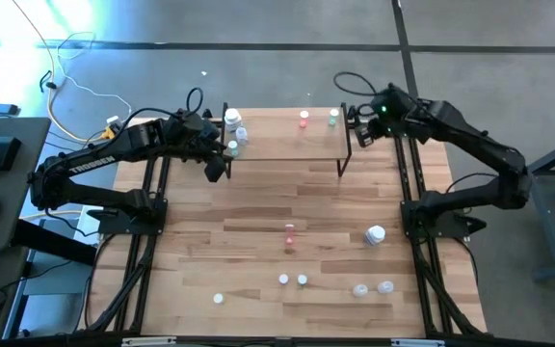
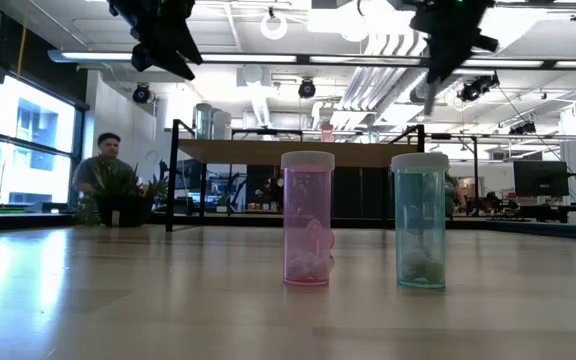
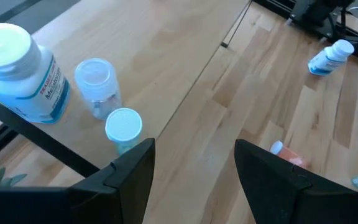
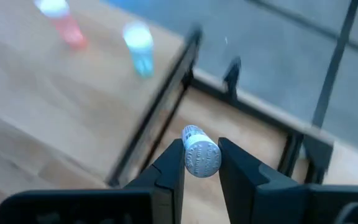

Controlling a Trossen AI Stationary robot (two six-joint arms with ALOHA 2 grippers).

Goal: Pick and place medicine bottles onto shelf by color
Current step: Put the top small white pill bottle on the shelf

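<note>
The shelf stands at the table's far middle. On its left end are a large white bottle, a clear one and a small white-capped one. A pink bottle and a green one stand toward its right end. My left gripper hangs open above the shelf's left end, holding nothing. My right gripper, raised just off the shelf's right end, is shut on a small white-capped bottle. My right gripper pinches the small bottle between its two fingers, which press on opposite sides of its cap end. The fingers slant downward from the table's right side. The bottle is lifted clear, its white cap facing back toward the wrist; the rest of its body is mostly hidden behind the cap.
On the tabletop lies a pink bottle at the middle, and a large white bottle stands upright. Near the front edge stand a pink one, a teal one and other small bottles. A person sits beyond the table.
</note>
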